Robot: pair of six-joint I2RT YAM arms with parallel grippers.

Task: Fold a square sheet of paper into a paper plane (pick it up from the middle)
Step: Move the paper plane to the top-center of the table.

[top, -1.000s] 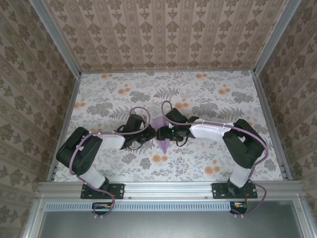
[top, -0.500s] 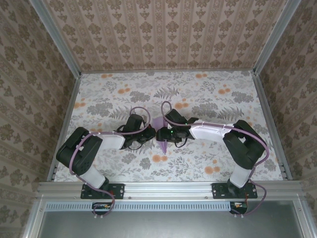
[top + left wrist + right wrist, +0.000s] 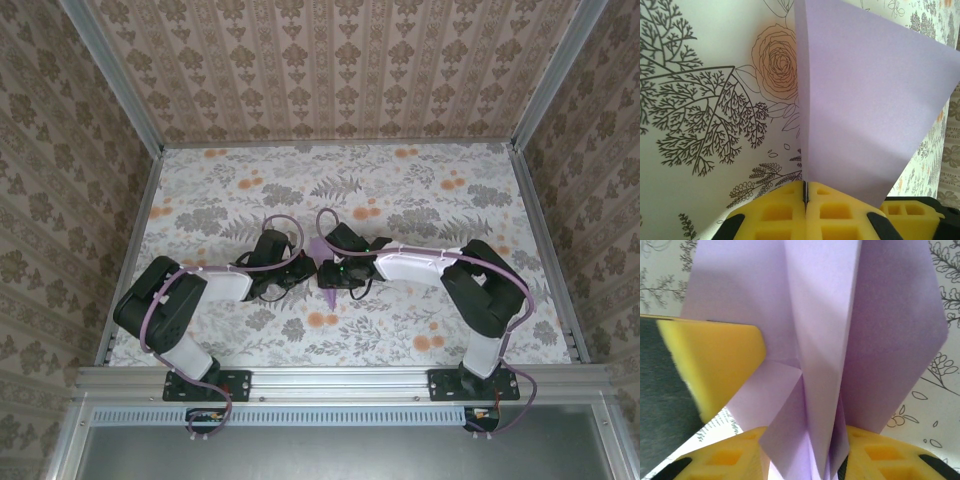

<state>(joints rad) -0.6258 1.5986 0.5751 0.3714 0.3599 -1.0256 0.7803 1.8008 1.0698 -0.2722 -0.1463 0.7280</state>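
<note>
Both arms were folded inward, with the grippers nose to nose.
The left arm (image 3: 180, 295) and right arm (image 3: 480, 290) were bent at the elbows. Their forearms stretched toward each other and the wrists almost met. The left gripper (image 3: 805, 194) had its yellow pads pressed flat together, pinching an edge of the folded paper (image 3: 865, 110). The right gripper (image 3: 807, 460) held its yellow fingers (image 3: 890, 457) apart, with the paper's creased layers between them, just beside the left gripper's pad.
</note>
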